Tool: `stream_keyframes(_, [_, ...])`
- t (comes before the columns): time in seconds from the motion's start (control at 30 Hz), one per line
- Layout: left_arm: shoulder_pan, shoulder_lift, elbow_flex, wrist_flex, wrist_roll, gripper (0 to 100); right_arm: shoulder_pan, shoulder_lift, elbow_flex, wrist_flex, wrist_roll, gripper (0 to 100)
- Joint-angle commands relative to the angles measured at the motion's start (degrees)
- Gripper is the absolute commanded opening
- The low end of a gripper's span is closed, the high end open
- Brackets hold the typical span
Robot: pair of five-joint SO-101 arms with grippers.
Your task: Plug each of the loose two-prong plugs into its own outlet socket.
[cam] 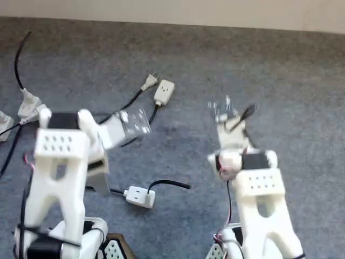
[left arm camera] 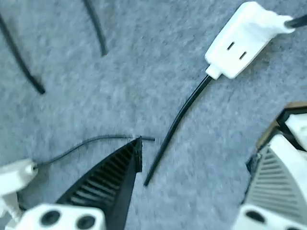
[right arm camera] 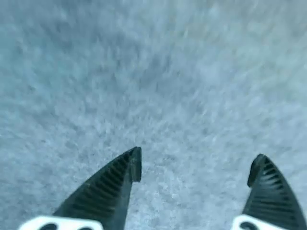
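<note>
While both arms hang over the grey carpet [cam: 302, 75], nothing is gripped and one plug is seated in the near socket.

Far left: edge plugs [cam: 27, 102] on black cords, well apart from both arms.

Left gripper [cam: 136, 125] sits mid-left, fingers spread wide. In its wrist view, left gripper [left arm camera: 196, 155] has nothing between the fingertips but carpet and the end of a black cable [left arm camera: 175, 127]. That cable runs up to what looks like the near socket [left arm camera: 240, 43], slot face up.

Well past it: plug [cam: 150, 82], white, two prongs showing. It lies beyond the left fingers, away from the robot and a bit right. Its long axis is diagonal, with the prongs pointing away and right and the cord trailing back toward the left arm. Far socket [cam: 164, 91] lies just beside it, not touching as far as I can tell.

Near socket [cam: 140, 197] lies close to the robot between the arm bases, its cord running left.

Right gripper [cam: 227, 112] is well apart from all of this. Its wrist view has right gripper [right arm camera: 197, 158] with fingers released over bare carpet.

Judgement: left arm is clearly nearer, so it should take the plug. The fingers need to close across the plug's short width, so the wrist must turn to that diagonal. Slots face up, so the prongs would have to be tipped downward.
</note>
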Motion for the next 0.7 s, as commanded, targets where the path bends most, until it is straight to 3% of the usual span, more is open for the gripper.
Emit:
stream_keyframes(0.0, [3.03,-5.85,13.49,-13.63,1.41,36,-0.75,-5.76,10.59,-6.55,-1.49,33.3])
stream_keyframes(0.13, [6.81,-6.55,21.41,-23.74,1.32,36,-0.92,-8.84,13.05,-7.34,-1.41,33.3])
stream_keyframes(0.47, [19.91,-6.55,22.02,-25.58,6.15,36,-6.11,-9.71,15.96,-7.43,-1.67,33.3])
stream_keyframes(0.67, [22.11,-6.46,25.54,-32.09,6.24,36,-6.29,-9.71,16.22,-7.43,-1.67,33.3])
